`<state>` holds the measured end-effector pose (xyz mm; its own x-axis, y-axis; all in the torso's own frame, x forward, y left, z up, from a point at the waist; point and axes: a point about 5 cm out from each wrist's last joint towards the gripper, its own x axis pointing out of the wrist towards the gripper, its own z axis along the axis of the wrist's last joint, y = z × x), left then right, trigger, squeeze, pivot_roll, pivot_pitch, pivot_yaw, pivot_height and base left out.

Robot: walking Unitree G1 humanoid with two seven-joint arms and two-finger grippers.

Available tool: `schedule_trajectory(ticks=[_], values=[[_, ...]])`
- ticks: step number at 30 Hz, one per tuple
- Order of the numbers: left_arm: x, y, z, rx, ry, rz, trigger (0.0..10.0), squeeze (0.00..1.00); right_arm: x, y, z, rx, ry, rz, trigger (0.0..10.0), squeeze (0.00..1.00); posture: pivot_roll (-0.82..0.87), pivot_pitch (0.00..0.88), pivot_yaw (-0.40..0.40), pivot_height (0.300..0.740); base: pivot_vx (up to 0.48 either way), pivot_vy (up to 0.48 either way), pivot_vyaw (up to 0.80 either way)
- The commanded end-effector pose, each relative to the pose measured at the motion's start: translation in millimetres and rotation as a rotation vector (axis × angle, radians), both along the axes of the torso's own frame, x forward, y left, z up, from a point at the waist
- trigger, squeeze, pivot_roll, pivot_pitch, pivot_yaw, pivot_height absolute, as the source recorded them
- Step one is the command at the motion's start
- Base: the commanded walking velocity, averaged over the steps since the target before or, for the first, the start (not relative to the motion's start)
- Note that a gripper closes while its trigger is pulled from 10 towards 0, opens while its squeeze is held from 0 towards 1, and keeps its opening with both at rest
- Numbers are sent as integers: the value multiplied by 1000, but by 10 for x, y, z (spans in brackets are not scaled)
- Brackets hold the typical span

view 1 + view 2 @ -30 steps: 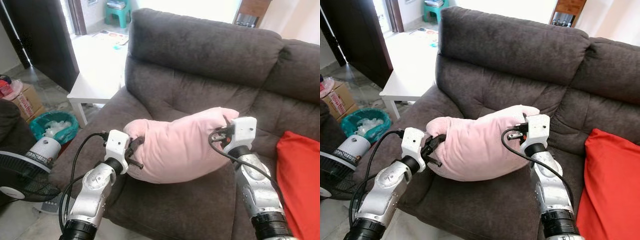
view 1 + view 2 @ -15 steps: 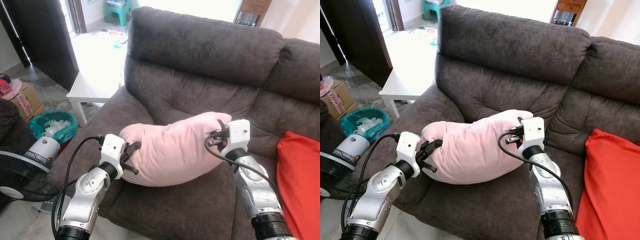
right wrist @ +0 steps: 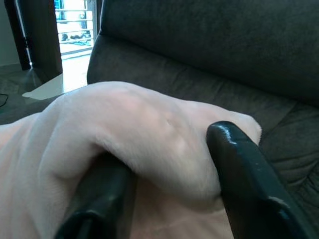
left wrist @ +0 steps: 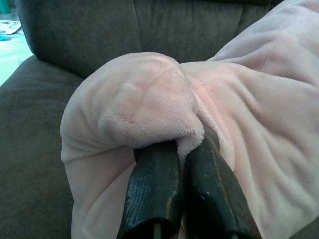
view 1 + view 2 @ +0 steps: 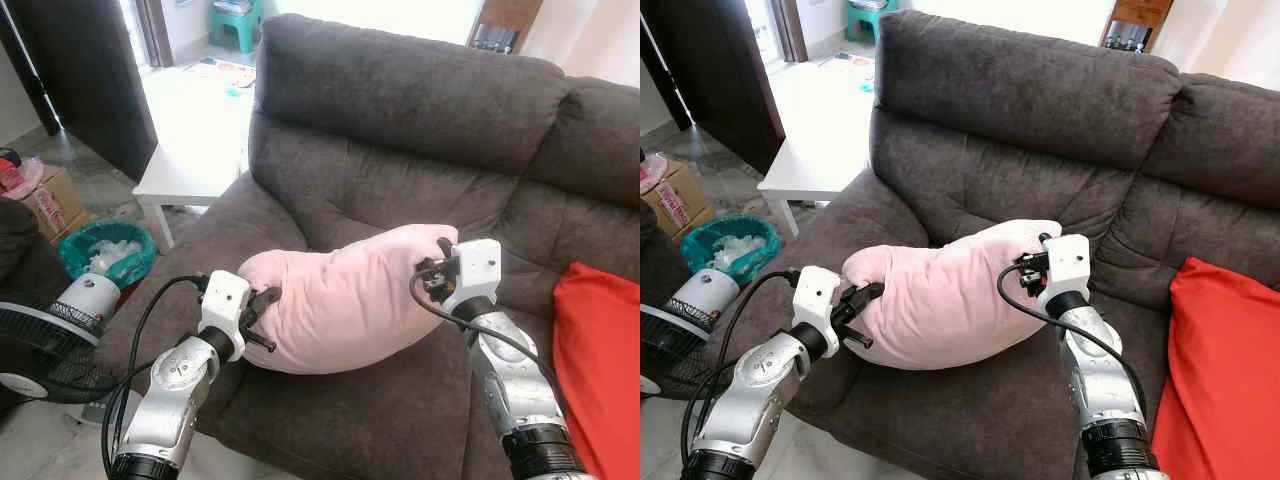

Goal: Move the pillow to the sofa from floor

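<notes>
Two grippers hold our load between them. Our left gripper [image 4: 185,149] has its two black fingers [image 4: 154,191] pressed nearly together, pinching a bunched fold at one end of the soft pink plush pillow [image 5: 350,300]. Our right gripper [image 3: 167,164] has its fingers set wider, with a thick roll of the same pink fabric clamped between them at the pillow's other end. In the head views we see the left gripper [image 5: 262,305] at the pillow's left end and the right gripper [image 5: 438,272] at its upper right corner, so the pillow spans the gap between our silver arms.

The pillow lies across the seat of the dark grey fabric sofa [image 5: 400,110], its underside touching the seat cushion, its right end up near the backrest and its left end close to the sofa's left armrest. A bright red cushion [image 5: 600,350] sits on the sofa to our right, apart from the pillow. Beyond the left armrest stand a white low table [image 5: 190,160], a teal waste bin [image 5: 105,255] and a black and white floor fan [image 5: 50,345].
</notes>
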<state>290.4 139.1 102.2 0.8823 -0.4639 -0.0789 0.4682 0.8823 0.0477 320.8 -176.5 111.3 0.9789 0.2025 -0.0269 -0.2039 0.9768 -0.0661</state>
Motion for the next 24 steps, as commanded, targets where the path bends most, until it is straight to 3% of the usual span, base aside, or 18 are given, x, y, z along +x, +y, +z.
schedule_trajectory(ticks=[1,5,6,7,16,24], values=[[-7,-124,68,-2,-36,-56,10000,0,62,105,140,-3,-63,47,10000,1000,124,56,-101,740,0,0,0],[2,-89,48,9,-38,-30,10000,0,66,74,131,-41,-59,40,10000,1000,123,55,-101,740,0,0,0],[3,-82,41,9,-37,-25,10000,0,68,61,118,-59,-53,36,10000,200,122,56,-102,740,0,0,0],[3,-75,34,12,-37,-20,10000,0,70,48,104,-71,-47,32,10000,0,122,56,-102,740,0,0,0],[6,21,-23,32,-29,47,10000,0,55,-41,36,-89,-27,-7,10000,0,124,57,-104,740,0,0,0],[8,129,-126,64,-4,121,10000,0,57,-231,75,-107,-50,-82,10000,0,122,57,-104,740,0,0,0]])
